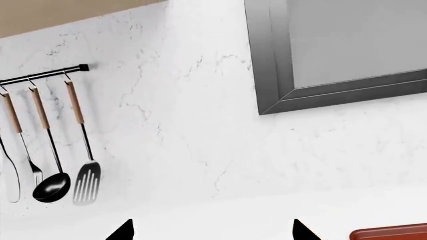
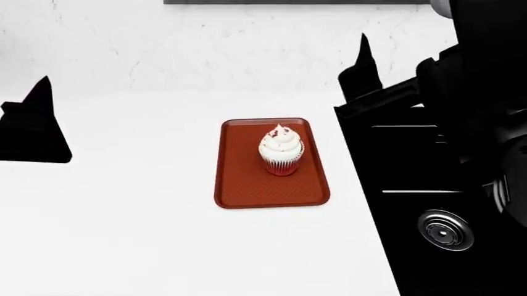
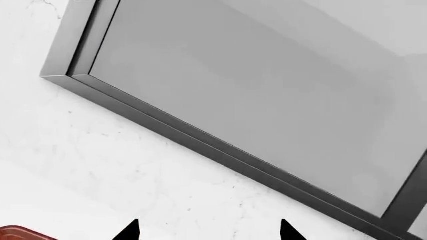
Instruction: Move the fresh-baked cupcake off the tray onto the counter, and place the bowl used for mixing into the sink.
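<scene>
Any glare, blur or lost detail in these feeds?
Head view: sharp; counter nearly blown white, sink crushed black apart from its drain. Left wrist view: crisp, soft shadows behind the hanging utensils. Right wrist view: sharp, no glare.

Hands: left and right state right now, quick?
Left hand: open, fingertips spread apart, holding nothing.
Right hand: open, fingertips spread apart, holding nothing.
</scene>
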You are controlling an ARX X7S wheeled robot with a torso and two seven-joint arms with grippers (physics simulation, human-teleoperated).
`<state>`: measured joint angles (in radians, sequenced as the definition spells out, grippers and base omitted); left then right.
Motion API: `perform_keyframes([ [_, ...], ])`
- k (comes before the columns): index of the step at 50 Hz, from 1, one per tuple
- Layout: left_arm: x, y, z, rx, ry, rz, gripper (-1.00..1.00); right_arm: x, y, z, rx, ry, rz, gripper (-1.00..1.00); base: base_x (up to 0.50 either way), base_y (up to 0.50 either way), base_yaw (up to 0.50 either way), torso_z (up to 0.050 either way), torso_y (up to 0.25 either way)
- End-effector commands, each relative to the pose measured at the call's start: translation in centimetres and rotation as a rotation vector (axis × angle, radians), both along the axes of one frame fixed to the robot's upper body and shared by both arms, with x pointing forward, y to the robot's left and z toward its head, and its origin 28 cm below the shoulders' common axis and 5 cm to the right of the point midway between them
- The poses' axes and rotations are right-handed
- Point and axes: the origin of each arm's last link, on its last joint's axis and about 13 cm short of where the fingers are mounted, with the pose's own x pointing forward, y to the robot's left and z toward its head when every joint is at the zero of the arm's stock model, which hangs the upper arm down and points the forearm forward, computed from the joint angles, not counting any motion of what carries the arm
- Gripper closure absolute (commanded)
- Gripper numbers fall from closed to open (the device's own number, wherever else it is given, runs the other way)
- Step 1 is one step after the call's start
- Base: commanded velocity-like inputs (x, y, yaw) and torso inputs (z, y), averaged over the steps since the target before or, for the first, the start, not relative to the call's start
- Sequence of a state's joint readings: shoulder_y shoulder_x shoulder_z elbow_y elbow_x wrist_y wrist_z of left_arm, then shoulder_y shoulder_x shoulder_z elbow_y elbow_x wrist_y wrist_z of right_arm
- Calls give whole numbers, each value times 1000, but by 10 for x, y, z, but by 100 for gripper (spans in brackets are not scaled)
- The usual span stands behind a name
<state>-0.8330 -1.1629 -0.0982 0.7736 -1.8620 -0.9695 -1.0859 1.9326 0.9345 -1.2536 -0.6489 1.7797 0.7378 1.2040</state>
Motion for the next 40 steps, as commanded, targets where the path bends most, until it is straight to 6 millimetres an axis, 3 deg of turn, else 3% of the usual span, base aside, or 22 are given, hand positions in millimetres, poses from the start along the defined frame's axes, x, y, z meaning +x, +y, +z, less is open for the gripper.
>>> perform_keyframes([
  [1, -1, 0, 3, 1, -5, 4, -100, 0, 2, -2, -15, 71, 11, -100, 152, 0, 0, 0, 0],
  [8, 0, 0, 4, 3, -8, 6, -100, 3, 4, 6, 26, 83, -32, -100, 0, 0, 0, 0, 0],
  [15, 0, -1, 2, -2, -8, 5, -100, 19, 12, 22, 151, 164, -104, -100, 0, 0, 0, 0, 0],
  [21, 0, 0, 2, -5, -7, 7, -100, 34, 19, 26, 199, 224, -66, -100, 0, 0, 0, 0, 0],
  [26, -1, 1, 1, -14, -8, 8, -100, 45, 23, 27, 341, 290, 9, -100, 0, 0, 0, 0, 0],
  [40, 2, 1, -1, -18, -4, 10, -100, 71, 36, -6, 416, 429, 82, -100, 0, 0, 0, 0, 0],
])
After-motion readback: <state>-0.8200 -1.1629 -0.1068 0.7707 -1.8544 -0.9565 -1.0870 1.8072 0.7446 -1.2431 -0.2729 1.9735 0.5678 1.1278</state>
